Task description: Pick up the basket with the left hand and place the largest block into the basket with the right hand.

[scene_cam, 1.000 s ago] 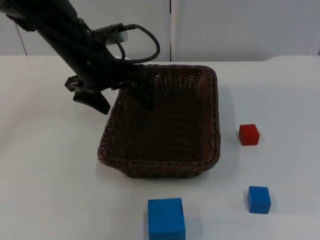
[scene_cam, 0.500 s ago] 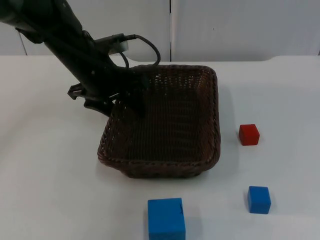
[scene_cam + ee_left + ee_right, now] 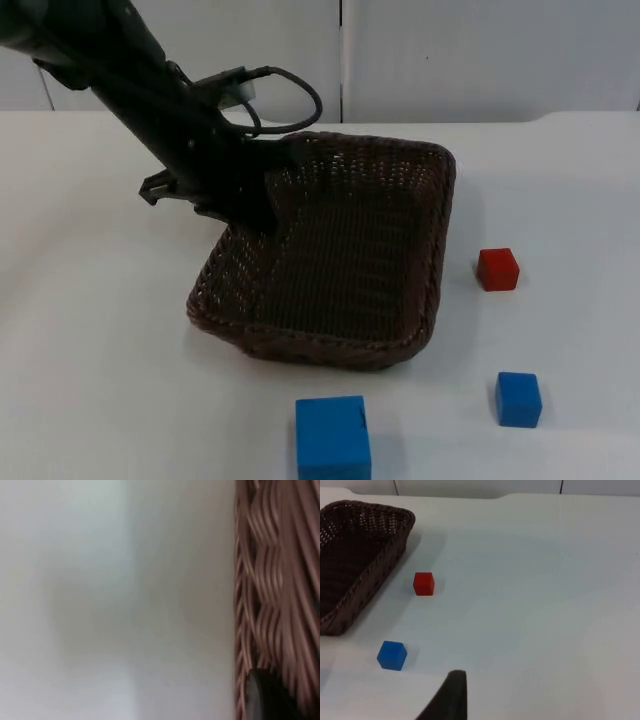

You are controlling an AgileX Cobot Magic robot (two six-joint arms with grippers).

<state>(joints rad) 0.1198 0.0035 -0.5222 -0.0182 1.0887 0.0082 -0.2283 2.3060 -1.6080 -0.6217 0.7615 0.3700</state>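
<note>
A white table top (image 3: 90, 380) runs back to a grey partition wall (image 3: 480, 50), with wide bare stretches along its left side and far right. On it sits a dark brown woven wicker basket (image 3: 330, 260), rectangular and open-topped, tilted so its far right corner stands higher than the near rim. The left gripper (image 3: 250, 205) is clamped on the basket's left rim near the far corner, one finger inside the wall and one outside; the left wrist view has that weave (image 3: 272, 580) close against a black fingertip (image 3: 262, 695). The large blue cube-shaped block (image 3: 333, 437), the biggest of the three, lies at the table's near edge, just in front of the basket and apart from it. The small blue cube (image 3: 518, 399) lies to its right, and the small red cube (image 3: 497, 269) sits beyond that, near the basket's right wall; open surface separates all three. The right gripper waits over the table's right side, one black fingertip (image 3: 451, 697) visible; whether it is spread or closed cannot be told.
</note>
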